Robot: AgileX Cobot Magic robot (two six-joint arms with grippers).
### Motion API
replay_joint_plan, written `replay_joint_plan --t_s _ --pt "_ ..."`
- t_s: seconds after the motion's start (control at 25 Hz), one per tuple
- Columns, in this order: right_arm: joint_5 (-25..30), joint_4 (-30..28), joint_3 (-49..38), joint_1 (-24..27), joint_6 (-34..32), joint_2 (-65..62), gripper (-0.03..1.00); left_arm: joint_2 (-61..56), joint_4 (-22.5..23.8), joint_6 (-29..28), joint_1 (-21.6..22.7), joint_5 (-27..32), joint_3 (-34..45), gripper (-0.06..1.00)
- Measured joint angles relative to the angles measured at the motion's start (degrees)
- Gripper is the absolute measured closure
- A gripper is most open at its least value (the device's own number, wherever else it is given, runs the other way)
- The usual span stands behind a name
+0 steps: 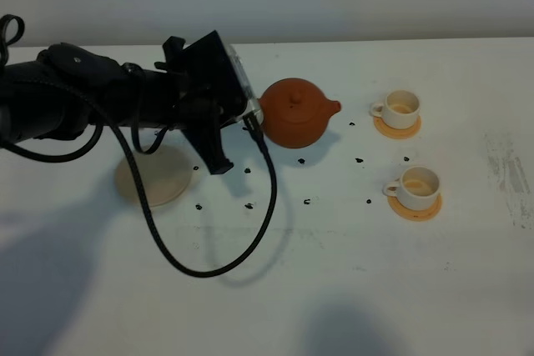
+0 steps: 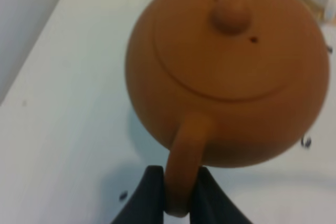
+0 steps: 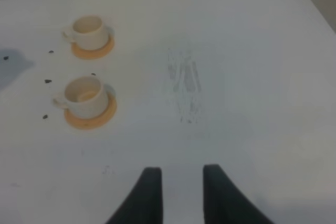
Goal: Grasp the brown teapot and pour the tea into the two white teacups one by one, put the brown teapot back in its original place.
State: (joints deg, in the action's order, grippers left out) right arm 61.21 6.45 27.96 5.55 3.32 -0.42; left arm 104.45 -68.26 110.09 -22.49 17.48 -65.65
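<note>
The brown teapot (image 1: pixel 294 112) is upright, its spout pointing right toward the far white teacup (image 1: pixel 400 108). My left gripper (image 1: pixel 253 116) is shut on its loop handle, and its shadow falls on the table below. In the left wrist view the handle (image 2: pixel 184 161) sits between the two black fingers (image 2: pixel 149 195). The near white teacup (image 1: pixel 415 185) stands to the right on its orange-tan coaster (image 1: pixel 415 208). Both cups (image 3: pixel 86 29) (image 3: pixel 84 97) show tan insides. The pale beige coaster (image 1: pixel 154 177) lies bare under my left arm. My right gripper (image 3: pixel 181 182) is open and empty over bare table.
Small black specks (image 1: pixel 248 205) are scattered on the white table around the teapot and cups. A black cable (image 1: pixel 250 248) loops from my left arm down over the table. A scuffed grey patch (image 1: pixel 509 172) marks the table's right side.
</note>
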Motion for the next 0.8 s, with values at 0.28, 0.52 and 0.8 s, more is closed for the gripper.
replay_joint_plan --t_s 0.28,0.52,0.8 --pt "0.0 0.0 0.0 0.0 0.0 0.0 0.74 3.9 -4.4 3.8 -1.4 1.9 -4.5 0.86" --pt "0.0 0.0 0.0 0.0 0.0 0.0 0.74 7.2 -4.5 4.9 -2.4 2.6 -6.5 0.86" --pt "0.0 0.0 0.0 0.0 0.0 0.0 0.74 9.1 -4.5 7.4 -3.7 2.8 -6.9 0.86"
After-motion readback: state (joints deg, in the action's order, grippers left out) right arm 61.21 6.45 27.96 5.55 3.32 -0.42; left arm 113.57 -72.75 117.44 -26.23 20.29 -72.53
